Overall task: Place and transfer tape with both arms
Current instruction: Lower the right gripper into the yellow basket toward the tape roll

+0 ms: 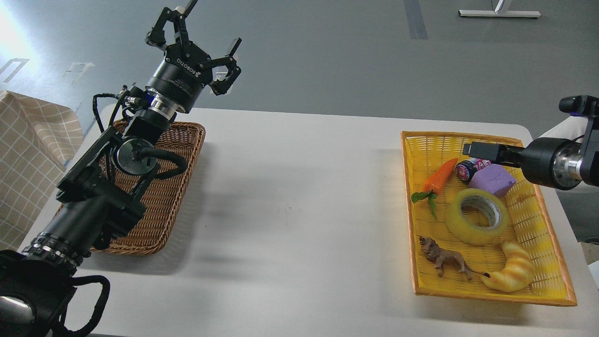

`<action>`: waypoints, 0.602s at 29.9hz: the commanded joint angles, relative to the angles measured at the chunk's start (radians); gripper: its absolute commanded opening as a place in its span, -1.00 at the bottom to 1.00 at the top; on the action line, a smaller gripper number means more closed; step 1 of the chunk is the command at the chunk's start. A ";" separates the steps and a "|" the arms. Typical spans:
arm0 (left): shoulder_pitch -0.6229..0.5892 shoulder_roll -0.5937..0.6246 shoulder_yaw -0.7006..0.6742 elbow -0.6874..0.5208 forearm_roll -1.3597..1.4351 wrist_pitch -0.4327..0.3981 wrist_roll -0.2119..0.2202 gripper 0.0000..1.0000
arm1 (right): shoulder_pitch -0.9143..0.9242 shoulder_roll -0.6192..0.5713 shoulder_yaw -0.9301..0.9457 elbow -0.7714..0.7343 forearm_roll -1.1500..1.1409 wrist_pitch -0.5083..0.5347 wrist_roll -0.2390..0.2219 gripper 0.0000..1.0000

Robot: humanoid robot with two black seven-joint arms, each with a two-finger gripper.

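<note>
— Tape (477,216), where does it lie?

— Flat in my yellow basket (545,220) at the right of the frame, core hole facing up. A toy carrot (439,180) lies to its upper left, a purple block (492,180) and a small dark jar (465,169) above it, a toy lion (444,259) and a croissant toy (512,272) below it.

— And your grippers?

— My left gripper (199,40) is raised in the upper left, fingers spread wide and holding nothing, above the brown wicker basket (164,196). My right gripper (484,150) reaches in from the right edge over the yellow basket's far end, above the purple block; it shows edge-on, so I cannot tell how its fingers stand.

— Table?

— White tabletop (299,210), both baskets on it, well apart.
</note>
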 commanded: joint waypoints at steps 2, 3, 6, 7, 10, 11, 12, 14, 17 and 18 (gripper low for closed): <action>0.001 0.002 0.000 0.000 0.000 0.000 0.000 0.95 | -0.050 -0.046 -0.009 0.005 -0.002 0.000 -0.021 0.99; 0.001 0.002 0.000 0.000 0.000 0.000 0.000 0.96 | -0.059 -0.057 -0.009 0.007 -0.002 0.000 -0.022 0.98; 0.001 0.002 0.000 0.000 0.000 0.000 0.000 0.96 | -0.084 -0.065 -0.010 0.019 -0.042 0.000 -0.026 0.96; 0.001 0.001 0.000 0.000 0.000 0.000 0.000 0.95 | -0.089 -0.065 -0.010 0.023 -0.065 0.000 -0.026 0.96; 0.003 0.001 0.002 0.000 0.000 0.000 0.000 0.95 | -0.119 -0.065 -0.012 0.042 -0.138 0.000 -0.026 0.96; 0.003 -0.001 0.002 0.000 0.000 0.000 0.000 0.95 | -0.128 -0.065 -0.012 0.045 -0.151 0.000 -0.027 0.95; 0.003 0.001 0.002 0.000 0.000 0.000 0.000 0.95 | -0.130 -0.065 -0.012 0.045 -0.152 0.000 -0.027 0.95; 0.004 0.001 0.003 0.000 0.000 0.000 0.000 0.95 | -0.136 -0.065 -0.018 0.043 -0.154 0.000 -0.030 0.95; 0.004 0.001 0.003 0.000 0.000 0.000 0.000 0.95 | -0.151 -0.056 -0.035 0.042 -0.196 0.000 -0.038 0.94; 0.004 -0.001 0.005 0.000 0.000 0.000 0.000 0.95 | -0.153 -0.051 -0.037 0.042 -0.209 0.000 -0.038 0.94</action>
